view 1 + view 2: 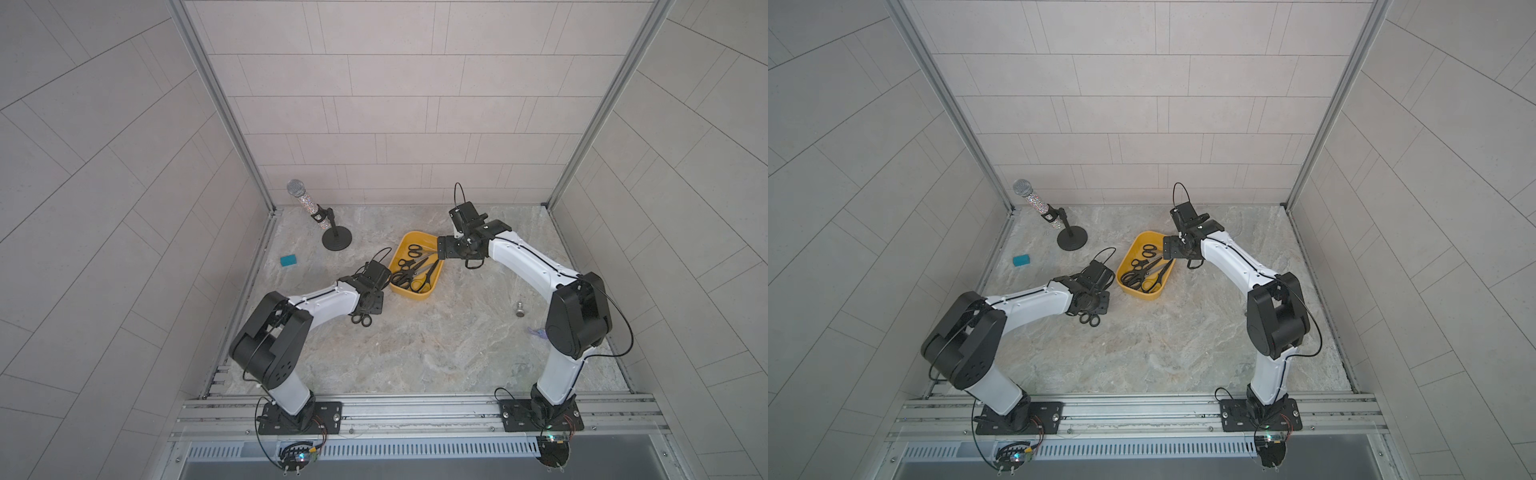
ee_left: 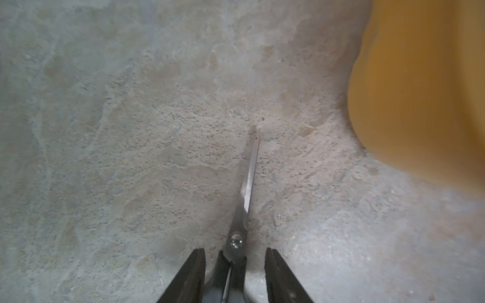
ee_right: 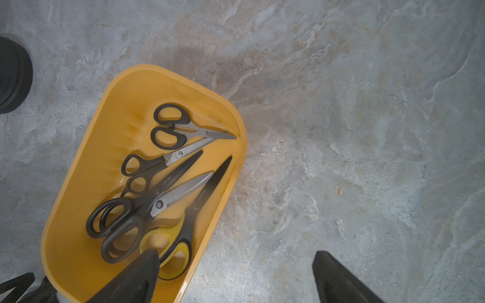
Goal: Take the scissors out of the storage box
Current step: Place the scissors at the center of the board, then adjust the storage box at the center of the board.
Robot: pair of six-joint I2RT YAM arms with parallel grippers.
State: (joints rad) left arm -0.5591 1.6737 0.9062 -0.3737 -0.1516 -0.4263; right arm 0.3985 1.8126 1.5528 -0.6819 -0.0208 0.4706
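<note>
Here, the left gripper (image 2: 235, 251) stands half-open — jaws straddling scissors (image 2: 249, 178), untouched.

Bare bench (image 2: 131, 131) ahead of the left end effector (image 2: 235, 253), storage box (image 2: 420, 91) wall near on one side (blurred), scissors (image 2: 249, 178) lying between its jaws.

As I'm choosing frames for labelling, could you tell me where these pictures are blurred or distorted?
Left wrist view: the storage box is a smeared yellow blur, while the scissors blade is fairly sharp. Right wrist view: the boxed scissors are crisp, the near fingertips soft. Both top views: wall tiles bow outward.
</note>
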